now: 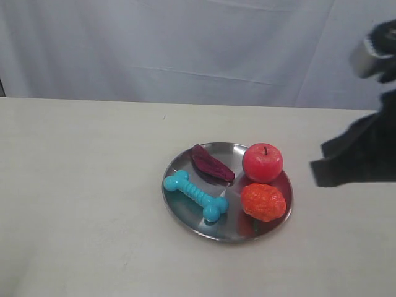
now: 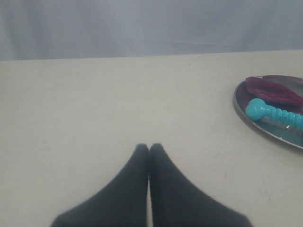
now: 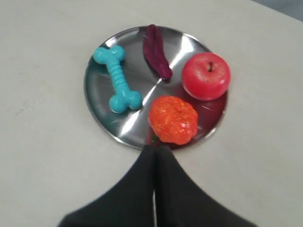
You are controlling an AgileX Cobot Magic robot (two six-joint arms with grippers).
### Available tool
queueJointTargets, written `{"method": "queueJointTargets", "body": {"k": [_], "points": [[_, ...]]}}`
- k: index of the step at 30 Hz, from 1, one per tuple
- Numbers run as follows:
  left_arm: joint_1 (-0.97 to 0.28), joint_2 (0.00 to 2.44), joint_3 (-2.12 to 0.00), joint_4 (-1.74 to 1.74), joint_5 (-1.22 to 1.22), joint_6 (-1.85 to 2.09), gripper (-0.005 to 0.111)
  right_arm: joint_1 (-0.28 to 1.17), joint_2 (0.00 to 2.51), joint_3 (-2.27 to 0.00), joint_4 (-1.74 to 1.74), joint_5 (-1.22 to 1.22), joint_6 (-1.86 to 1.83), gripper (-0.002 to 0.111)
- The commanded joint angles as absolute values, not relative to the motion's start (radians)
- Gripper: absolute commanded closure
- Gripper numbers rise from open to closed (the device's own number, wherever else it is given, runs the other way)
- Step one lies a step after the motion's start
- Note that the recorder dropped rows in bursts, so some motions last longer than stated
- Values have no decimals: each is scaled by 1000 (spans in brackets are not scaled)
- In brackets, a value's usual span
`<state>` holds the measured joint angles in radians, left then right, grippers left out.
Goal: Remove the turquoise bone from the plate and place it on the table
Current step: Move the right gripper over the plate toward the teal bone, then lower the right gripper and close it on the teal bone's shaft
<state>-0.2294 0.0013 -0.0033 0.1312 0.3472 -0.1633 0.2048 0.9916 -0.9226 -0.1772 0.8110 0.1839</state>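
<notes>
The turquoise bone lies on the left part of the steel plate, which rests on the cream table. It also shows in the right wrist view as the bone on the plate, and partly in the left wrist view as the bone on the plate. My right gripper hovers to the right of the plate, shut and empty; its tips are high above the table. My left gripper is shut and empty over bare table, well apart from the plate; it is outside the exterior view.
On the plate with the bone are a red apple, an orange bumpy fruit and a dark purple piece. A pale cloth backdrop hangs behind the table's far edge.
</notes>
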Motion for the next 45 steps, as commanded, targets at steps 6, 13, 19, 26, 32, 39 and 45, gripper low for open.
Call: {"method": "queueJointTargets", "body": {"k": [6, 13, 19, 26, 32, 39, 45], "points": [[-232, 0, 0, 132, 346, -166, 107, 282, 1383, -1250, -156, 910, 39, 109], [-232, 0, 0, 132, 346, -166, 107, 282, 1572, -1357, -161, 920, -54, 109], [-232, 0, 0, 132, 346, -166, 107, 282, 1687, -1379, -159, 839, -93, 109], [-232, 0, 0, 132, 346, -166, 107, 282, 1814, -1382, -159, 698, -93, 109], [-232, 0, 0, 132, 346, -166, 107, 256, 1913, -1382, -144, 602, -78, 109], [-232, 0, 0, 132, 346, -166, 107, 239, 1988, -1382, -132, 546, -76, 109], [-232, 0, 0, 132, 346, -166, 107, 235, 2005, -1382, -132, 527, -69, 108]]}}
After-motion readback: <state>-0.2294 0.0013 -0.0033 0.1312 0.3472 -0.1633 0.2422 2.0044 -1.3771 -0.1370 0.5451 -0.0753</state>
